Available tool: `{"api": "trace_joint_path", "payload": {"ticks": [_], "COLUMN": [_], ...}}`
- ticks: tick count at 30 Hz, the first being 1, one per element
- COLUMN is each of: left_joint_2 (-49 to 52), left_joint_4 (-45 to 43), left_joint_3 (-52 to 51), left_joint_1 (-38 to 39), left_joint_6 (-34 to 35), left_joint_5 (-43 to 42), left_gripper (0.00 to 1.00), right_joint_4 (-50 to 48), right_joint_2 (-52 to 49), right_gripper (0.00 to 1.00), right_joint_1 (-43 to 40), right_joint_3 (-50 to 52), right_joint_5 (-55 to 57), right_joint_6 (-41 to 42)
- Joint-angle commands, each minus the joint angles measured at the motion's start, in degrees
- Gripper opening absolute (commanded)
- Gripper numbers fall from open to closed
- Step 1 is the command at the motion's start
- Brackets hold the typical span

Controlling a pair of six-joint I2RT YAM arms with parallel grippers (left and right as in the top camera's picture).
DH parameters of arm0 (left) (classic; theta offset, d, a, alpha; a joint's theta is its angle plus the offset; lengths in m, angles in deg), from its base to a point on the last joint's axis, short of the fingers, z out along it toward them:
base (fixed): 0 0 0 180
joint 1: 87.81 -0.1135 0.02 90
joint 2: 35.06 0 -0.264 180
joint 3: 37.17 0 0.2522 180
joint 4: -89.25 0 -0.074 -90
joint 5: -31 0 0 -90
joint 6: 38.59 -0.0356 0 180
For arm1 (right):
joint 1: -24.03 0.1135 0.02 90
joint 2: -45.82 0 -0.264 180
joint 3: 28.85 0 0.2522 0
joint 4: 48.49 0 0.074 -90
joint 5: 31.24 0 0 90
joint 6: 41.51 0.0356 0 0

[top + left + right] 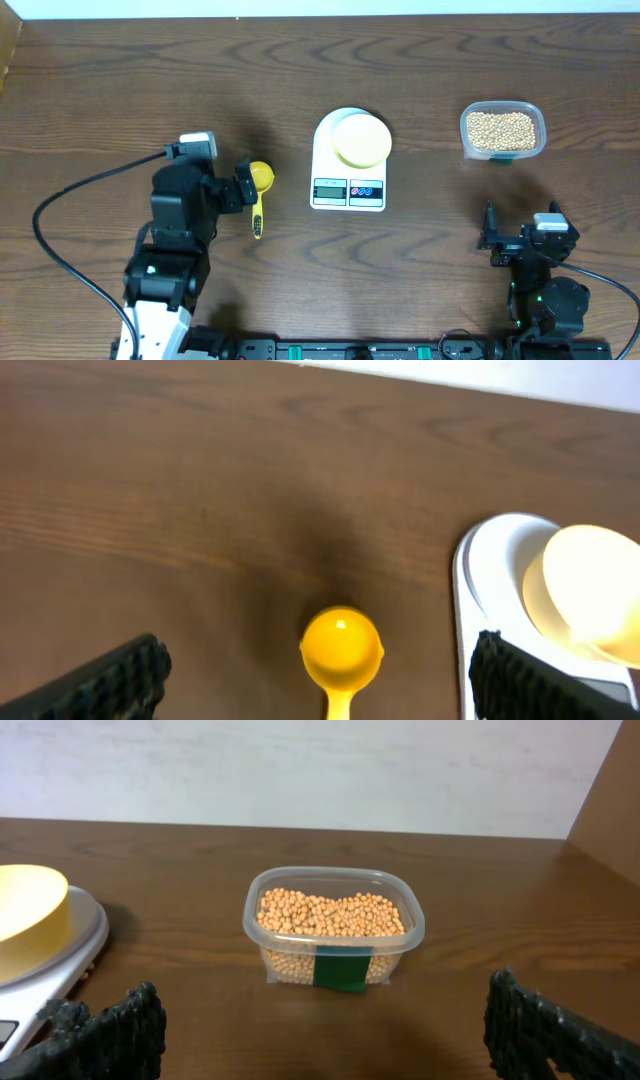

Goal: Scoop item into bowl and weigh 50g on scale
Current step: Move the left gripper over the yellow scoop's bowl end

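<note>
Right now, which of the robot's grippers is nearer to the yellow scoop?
Left. The left gripper hangs open right beside the scoop, at its round head. The right gripper, also open, sits far off beyond the scale, near the bean container.

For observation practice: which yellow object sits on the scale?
The pale-yellow bowl, atop the scale; the bright yellow scoop lies on the table.

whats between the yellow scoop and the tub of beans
The white scale, with the pale-yellow bowl sitting on its platform. Nothing else lies along that stretch. The overhead view shows this best.
</note>
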Motion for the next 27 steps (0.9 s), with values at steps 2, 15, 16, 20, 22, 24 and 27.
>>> {"api": "trace_joint_path", "payload": {"ticks": [2, 15, 16, 20, 22, 24, 27], "left_joint_2": [3.4, 12.9, 13.7, 17.0, 19.7, 21.2, 24.2], "left_joint_4": [4.7, 15.8, 16.9, 20.5, 22.5, 22.9, 23.1], "left_joint_3": [5.9, 14.0, 14.8, 17.3, 18.6, 18.9, 19.5], "left_joint_1": [-0.3, -1.6, -2.1, -4.1, -4.9, -5.2, -5.2], "left_joint_6": [3.2, 4.5, 4.5, 4.5, 4.5, 4.5, 4.4], "left_joint_5": [0.7, 0.7, 0.7, 0.7, 0.7, 0.5, 0.3], "left_gripper": [0.98, 0.98, 0.98, 0.98, 0.98, 0.98, 0.98], "right_joint_4": [0.0, 0.0, 0.0, 0.0, 0.0, 0.0, 0.0], "right_joint_2": [0.3, 0.3, 0.3, 0.3, 0.3, 0.3, 0.3], "right_gripper": [0.99, 0.99, 0.99, 0.99, 0.99, 0.99, 0.99], "right_joint_1": [-0.5, -0.5, -0.5, -0.5, -0.5, -0.5, -0.5], "right_joint_3": [0.3, 0.3, 0.3, 0.3, 0.3, 0.3, 0.3], "right_joint_5": [-0.1, -0.1, -0.1, -0.1, -0.1, -0.1, -0.1], "right_joint_6": [0.5, 0.5, 0.5, 0.5, 0.5, 0.5, 0.5]}}
